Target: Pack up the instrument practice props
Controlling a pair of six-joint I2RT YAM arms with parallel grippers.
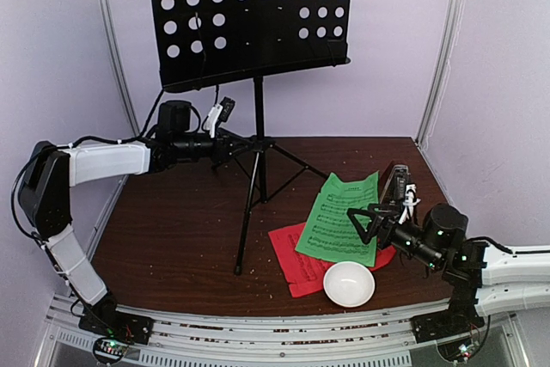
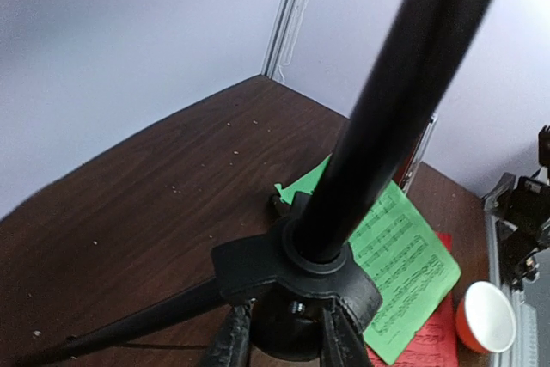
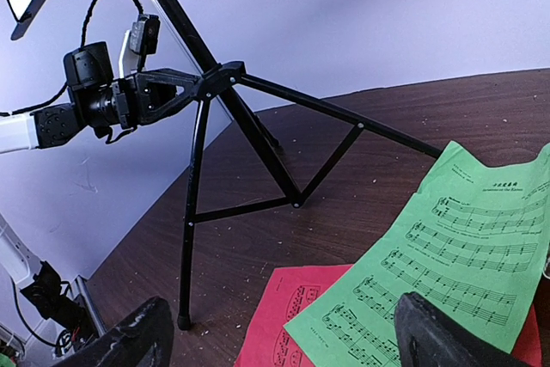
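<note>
The black perforated music stand (image 1: pixel 249 15) is upright at the back of the table on its tripod. My left gripper (image 1: pixel 243 145) is shut on the stand's tripod hub (image 2: pixel 296 277), one finger (image 2: pixel 225 341) on each side of it under the pole (image 2: pixel 387 100). A green music sheet (image 1: pixel 339 217) lies partly over a red sheet (image 1: pixel 296 268) at the front right. My right gripper (image 1: pixel 365 221) hovers open just above them, with nothing between its fingers (image 3: pixel 129 341). The small red-brown metronome (image 1: pixel 397 185) stands behind the right gripper.
A white bowl (image 1: pixel 349 284) sits just in front of the red sheet, near the table's front edge. The tripod's legs (image 3: pixel 193 212) spread across the middle of the brown table (image 1: pixel 172 238). Purple walls close in the left, back and right sides.
</note>
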